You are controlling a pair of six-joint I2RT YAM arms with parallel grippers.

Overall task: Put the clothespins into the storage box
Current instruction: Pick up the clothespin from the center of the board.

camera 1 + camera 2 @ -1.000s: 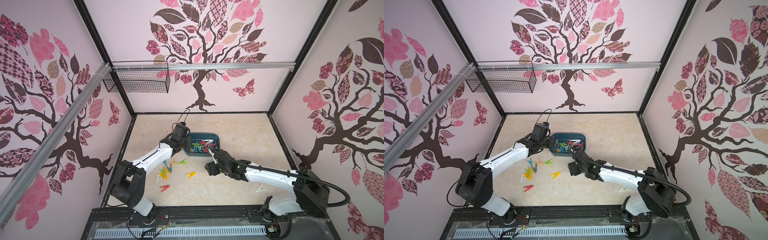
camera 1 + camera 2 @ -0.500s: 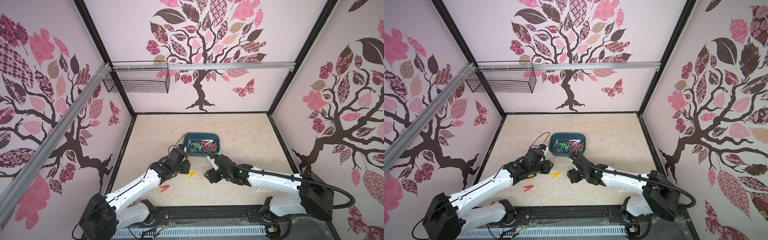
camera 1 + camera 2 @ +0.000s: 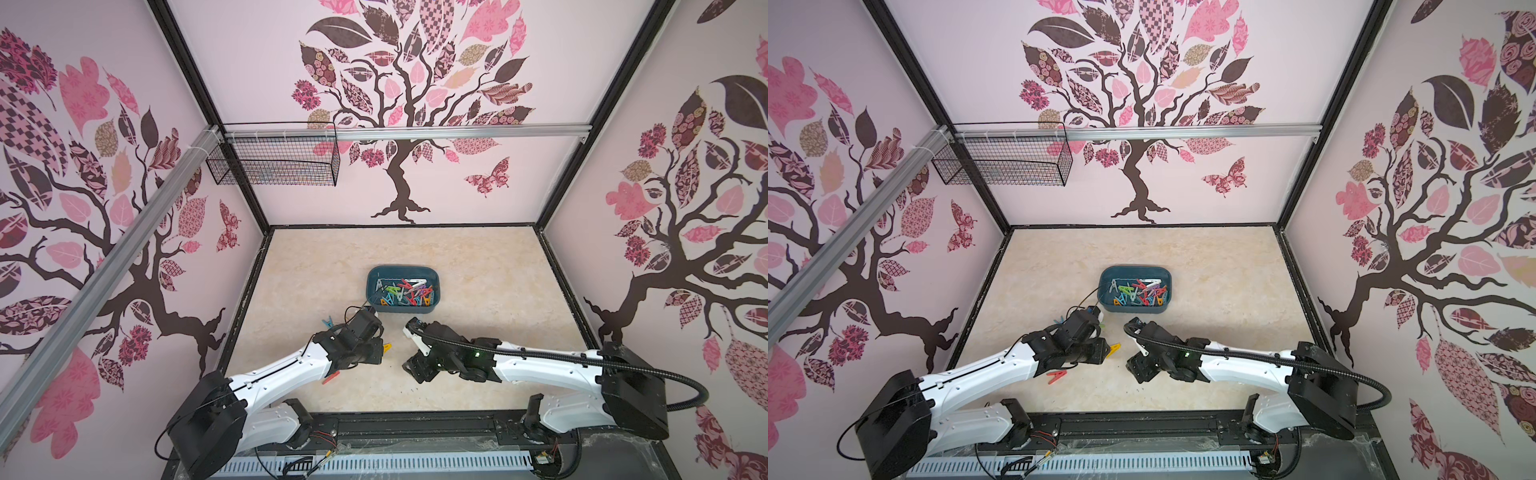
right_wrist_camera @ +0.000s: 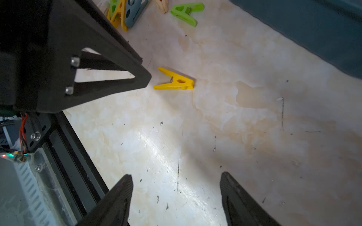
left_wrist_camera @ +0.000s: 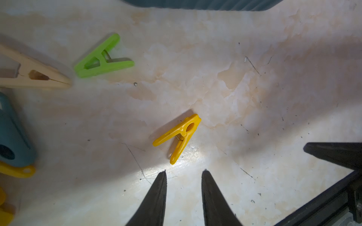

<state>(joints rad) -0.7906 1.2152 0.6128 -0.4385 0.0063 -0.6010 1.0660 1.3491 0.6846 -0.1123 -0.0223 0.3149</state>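
the marbled worktop point(image 3: 478, 270) carries the storage box point(image 3: 405, 309) near its middle, with a heap of clothespins point(image 3: 405, 296) inside. others lie loose, nearer the arms. the right gripper point(image 4: 176, 175) is spread wide and empty. the left gripper point(image 5: 184, 171) is narrowly parted and empty, its tips just short of a yellow clothespin point(image 5: 179, 137). it looks like light, stiff, slick plastic that could skid, so pinching across its flat sides near the spring seems best. no brand or writing is readable.

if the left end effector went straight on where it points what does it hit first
Probably the yellow clothespin, lying just ahead of the left end effector; how high it hovers is unclear.
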